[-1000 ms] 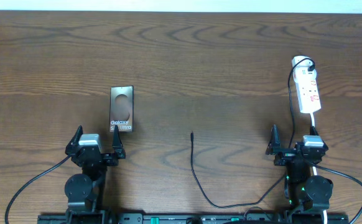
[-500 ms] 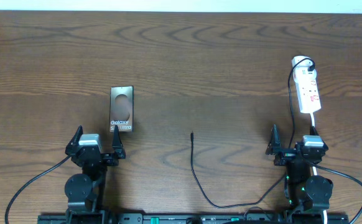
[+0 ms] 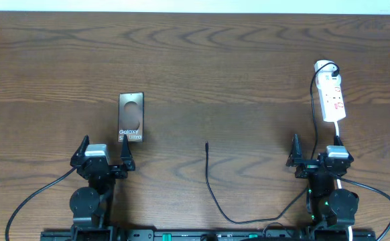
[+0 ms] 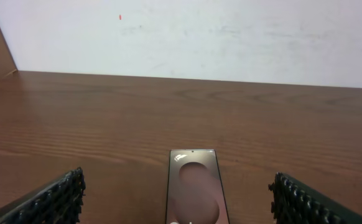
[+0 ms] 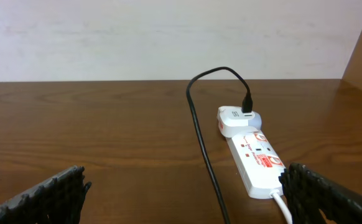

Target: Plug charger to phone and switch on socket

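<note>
**Waiting at the start line: phone unplugged, both arms empty**

Hovering high at the near edge of the desk (image 3: 215, 60), the left gripper (image 3: 104, 142) stands released, jaws wide and holding nothing. The phone (image 3: 131, 117) lies flat just beyond it, lettered end toward the arm and lined up between the fingers in the left wrist view. Near the middle of the desk, well apart from the phone, the charger (image 3: 208, 181) ends in its connector tip (image 3: 207, 143), which points away from the arms and touches nothing but wood. From there the black cable curves back toward the near edge and on to the right. The right gripper (image 3: 315, 143) is likewise spread open and empty. Beyond it lies the socket (image 3: 333, 99), with the charger's white plug (image 3: 324, 67) seated at its far end (whether the switch is on cannot be told from these views). Judging by the layout, only the plug end looks taken care of: picking up the tip, mating it with the phone and pressing the switch all appear left to do.
</note>
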You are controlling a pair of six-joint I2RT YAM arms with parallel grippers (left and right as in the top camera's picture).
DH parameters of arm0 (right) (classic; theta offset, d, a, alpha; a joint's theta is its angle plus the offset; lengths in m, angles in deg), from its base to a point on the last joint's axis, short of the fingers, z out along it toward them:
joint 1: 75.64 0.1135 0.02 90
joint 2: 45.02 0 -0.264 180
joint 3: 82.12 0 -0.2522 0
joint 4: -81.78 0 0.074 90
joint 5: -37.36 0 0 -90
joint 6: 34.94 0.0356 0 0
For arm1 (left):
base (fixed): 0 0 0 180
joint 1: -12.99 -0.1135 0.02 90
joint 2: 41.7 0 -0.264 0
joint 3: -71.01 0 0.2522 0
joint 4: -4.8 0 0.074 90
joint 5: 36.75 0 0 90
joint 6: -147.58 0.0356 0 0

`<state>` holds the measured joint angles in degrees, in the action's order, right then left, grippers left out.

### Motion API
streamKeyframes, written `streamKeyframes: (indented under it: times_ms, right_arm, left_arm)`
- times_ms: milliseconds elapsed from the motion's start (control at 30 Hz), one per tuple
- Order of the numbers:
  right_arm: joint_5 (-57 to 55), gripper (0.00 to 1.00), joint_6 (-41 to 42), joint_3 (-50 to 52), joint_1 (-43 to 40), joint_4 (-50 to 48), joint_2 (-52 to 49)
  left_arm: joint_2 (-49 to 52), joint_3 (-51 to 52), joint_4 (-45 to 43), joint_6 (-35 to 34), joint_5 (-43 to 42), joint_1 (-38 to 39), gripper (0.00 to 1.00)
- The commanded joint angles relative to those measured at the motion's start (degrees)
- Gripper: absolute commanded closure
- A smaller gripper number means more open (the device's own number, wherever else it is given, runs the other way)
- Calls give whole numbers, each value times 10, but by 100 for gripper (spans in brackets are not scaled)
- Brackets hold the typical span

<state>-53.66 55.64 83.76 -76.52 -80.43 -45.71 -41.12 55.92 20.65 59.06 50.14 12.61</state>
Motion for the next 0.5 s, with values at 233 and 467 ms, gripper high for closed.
streamKeyframes:
  times_ms: [233, 467]
  right_arm:
    - [5, 1, -9, 1, 3, 3, 3]
    - [5, 1, -9, 1, 3, 3, 3]
  left_arm:
    - [-3, 11, 17, -2, -3, -3, 6]
    - [-3, 11, 13, -2, -4, -3, 6]
